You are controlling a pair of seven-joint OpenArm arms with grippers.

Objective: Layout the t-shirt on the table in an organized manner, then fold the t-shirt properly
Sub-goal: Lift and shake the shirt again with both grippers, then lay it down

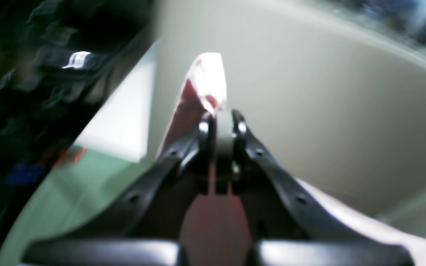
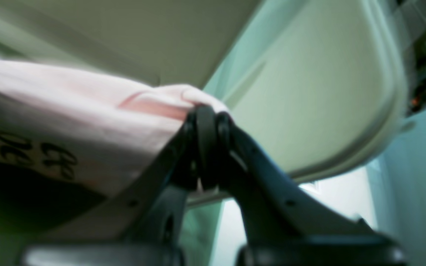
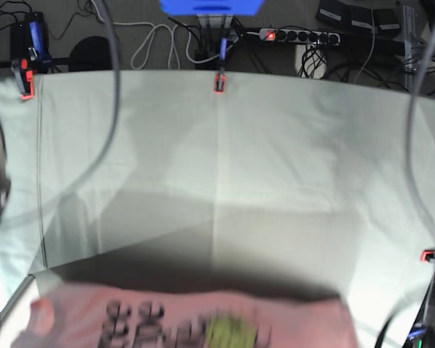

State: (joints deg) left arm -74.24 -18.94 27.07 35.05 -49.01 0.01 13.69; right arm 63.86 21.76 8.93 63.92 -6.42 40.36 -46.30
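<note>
The pale pink t-shirt (image 3: 181, 319) with black lettering is stretched wide across the bottom of the base view, held above the table (image 3: 275, 145), and casts a dark shadow on the cloth. In the left wrist view my left gripper (image 1: 222, 118) is shut on a pinch of the t-shirt (image 1: 207, 77), which sticks up past the fingertips. In the right wrist view my right gripper (image 2: 207, 114) is shut on an edge of the t-shirt (image 2: 68, 122), and the lettering hangs to its left. Neither gripper shows clearly in the base view.
Red-orange clamps sit at the table's far edge (image 3: 219, 82), far left corner (image 3: 26, 85) and right edge (image 3: 428, 255). A power strip (image 3: 297, 35) and cables lie on the floor behind the table. Blurred arm cables (image 3: 112, 109) hang in the foreground.
</note>
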